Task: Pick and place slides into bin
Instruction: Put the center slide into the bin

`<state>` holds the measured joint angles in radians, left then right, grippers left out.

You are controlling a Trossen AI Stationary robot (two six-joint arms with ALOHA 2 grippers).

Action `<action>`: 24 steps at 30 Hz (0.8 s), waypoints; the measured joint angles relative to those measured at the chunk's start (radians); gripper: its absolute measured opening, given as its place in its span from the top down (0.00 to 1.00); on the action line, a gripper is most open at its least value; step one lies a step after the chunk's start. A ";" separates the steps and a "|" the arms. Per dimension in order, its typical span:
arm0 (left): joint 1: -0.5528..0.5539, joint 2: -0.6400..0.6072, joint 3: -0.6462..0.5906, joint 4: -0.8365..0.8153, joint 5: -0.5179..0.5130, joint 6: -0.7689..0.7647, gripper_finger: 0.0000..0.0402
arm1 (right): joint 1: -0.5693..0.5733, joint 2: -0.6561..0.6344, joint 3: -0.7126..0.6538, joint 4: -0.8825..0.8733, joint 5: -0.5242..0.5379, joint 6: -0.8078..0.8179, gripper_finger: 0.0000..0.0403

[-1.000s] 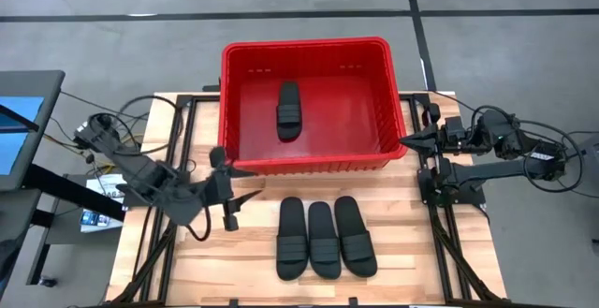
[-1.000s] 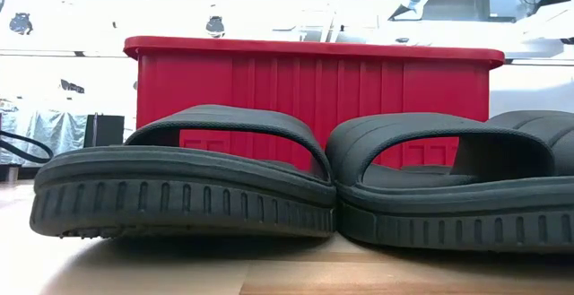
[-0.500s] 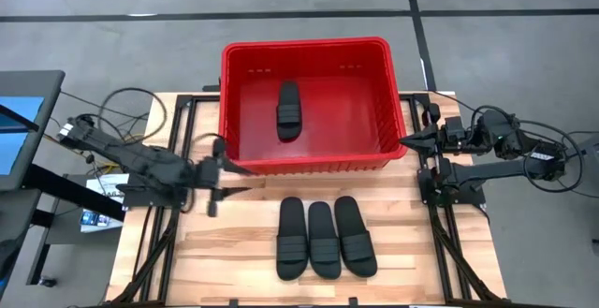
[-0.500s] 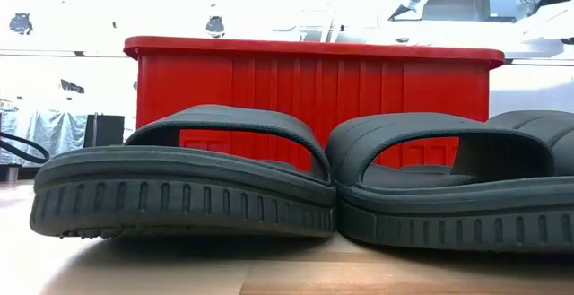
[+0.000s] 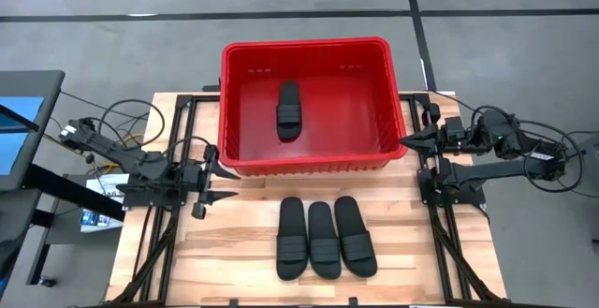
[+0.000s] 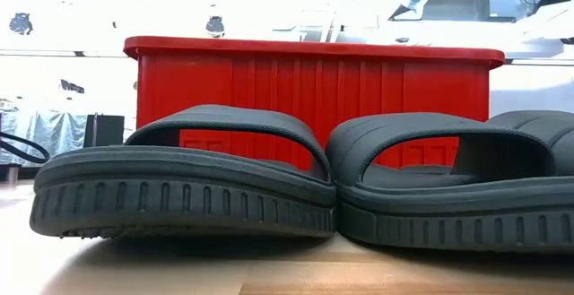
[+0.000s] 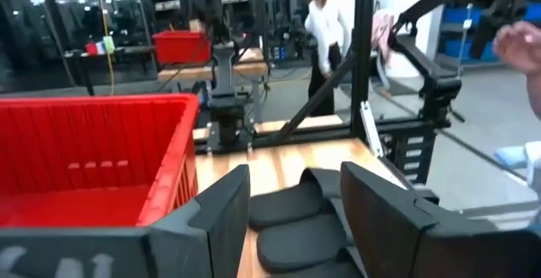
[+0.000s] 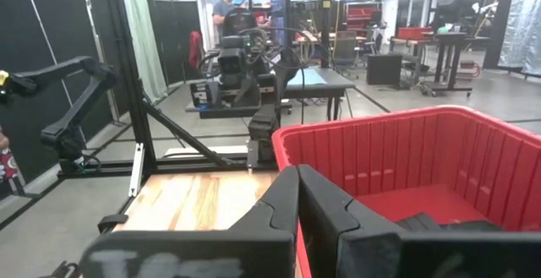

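left gripper [image 5: 225, 184] drawn back leftward, away from the bin [image 5: 304, 162], fingers spread

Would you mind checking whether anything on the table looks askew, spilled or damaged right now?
Nothing stands out. One slide lies flat in the red bin, and three slides sit neatly side by side on the table, all apparently intact.

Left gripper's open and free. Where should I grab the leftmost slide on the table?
Probably by the outer long edge of the leftmost slide, near its strap, coming from above: that side is clear, while the next slide presses against its other edge. The left gripper is open beside the bin.
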<state>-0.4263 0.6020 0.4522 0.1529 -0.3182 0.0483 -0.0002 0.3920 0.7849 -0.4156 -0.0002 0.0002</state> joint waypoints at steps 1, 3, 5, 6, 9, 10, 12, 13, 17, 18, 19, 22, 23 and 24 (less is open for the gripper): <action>0.000 0.007 0.000 0.000 -0.001 0.000 0.56 | 0.000 0.000 0.000 0.000 0.000 0.000 1.00; 0.000 0.022 0.000 -0.009 -0.001 -0.003 0.56 | 0.000 0.000 0.000 0.000 0.000 0.000 1.00; 0.000 0.034 0.000 -0.001 -0.001 -0.027 0.56 | 0.000 0.000 0.000 0.000 0.000 0.000 1.00; 0.000 0.039 0.000 -0.002 -0.003 -0.042 0.56 | 0.000 0.000 0.000 0.000 0.000 0.000 1.00; 0.000 0.040 0.000 -0.006 -0.009 -0.071 0.56 | 0.000 0.000 0.000 0.000 0.000 0.000 1.00; 0.000 0.039 0.000 -0.005 -0.009 -0.074 0.56 | 0.000 0.000 0.000 0.001 0.000 0.000 1.00; 0.000 0.039 0.000 -0.007 -0.008 -0.076 0.56 | 0.000 0.000 0.000 0.002 0.000 0.025 1.00; 0.000 0.039 0.000 -0.007 -0.005 -0.076 0.56 | 0.000 0.000 0.000 0.002 0.000 0.055 1.00; 0.000 0.039 0.000 -0.007 -0.001 -0.074 0.56 | 0.000 0.001 0.000 0.037 0.000 0.074 1.00; 0.000 0.039 0.000 -0.007 -0.001 -0.074 0.56 | 0.000 0.000 0.000 0.057 0.000 0.064 1.00; 0.000 0.039 0.000 -0.007 -0.001 -0.076 0.56 | 0.000 0.001 0.000 0.084 0.000 0.053 1.00; 0.000 0.039 0.000 -0.007 -0.001 -0.076 0.56 | 0.000 0.000 0.000 0.163 0.000 0.047 1.00; 0.000 0.039 0.000 -0.008 -0.001 -0.072 0.56 | 0.000 0.001 0.000 0.191 0.000 0.045 1.00; 0.000 0.039 0.000 -0.008 -0.001 -0.063 0.56 | 0.000 0.001 0.000 0.215 0.000 0.045 1.00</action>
<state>-0.4263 0.6415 0.4522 0.1450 -0.3195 -0.0149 -0.0003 0.3926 0.7851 -0.2003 -0.0002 0.0448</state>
